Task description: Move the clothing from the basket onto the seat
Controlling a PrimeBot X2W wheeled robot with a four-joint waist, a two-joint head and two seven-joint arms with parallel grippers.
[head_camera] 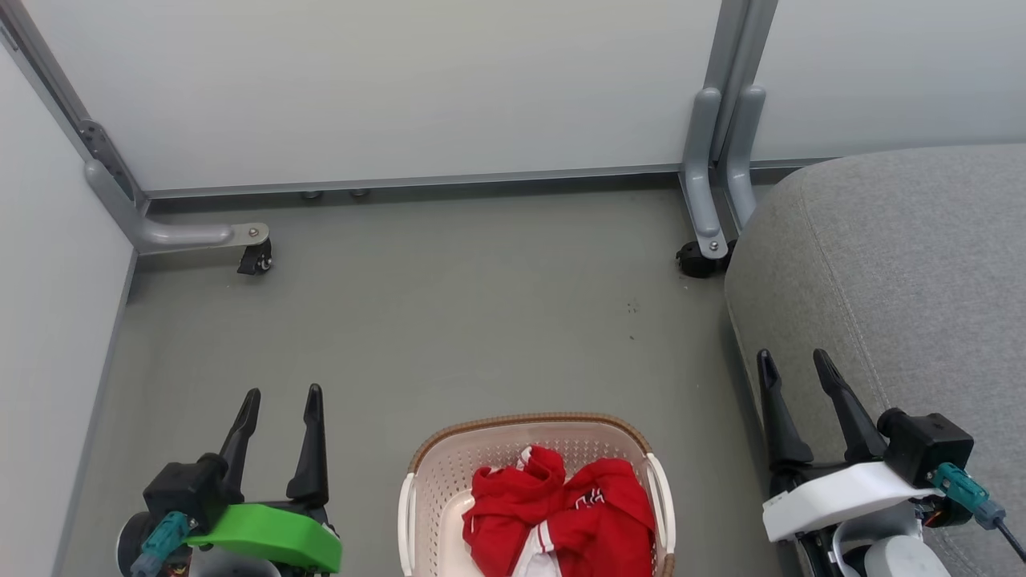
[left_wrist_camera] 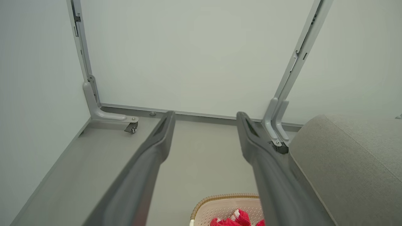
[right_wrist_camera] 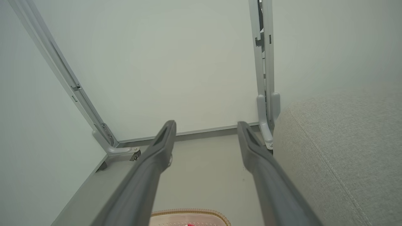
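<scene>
Grey floor point(head_camera: 481, 320): crumpled red white-striped clothing point(head_camera: 561, 513) heaped in cream basket point(head_camera: 453, 469); left gripper point(head_camera: 284, 390), right gripper point(head_camera: 792, 353) spread wide, empty.

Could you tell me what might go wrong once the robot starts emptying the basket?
The clothing lies bunched in the basket, so one grab may drag both garments and drop one on the floor. The open right gripper hangs close to the seat and could brush it when swinging.

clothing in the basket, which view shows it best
The head view: the clothing lies bunched in the basket, almost all visible. The left wrist view catches its top at the bottom edge; the right wrist view, a red sliver.
</scene>
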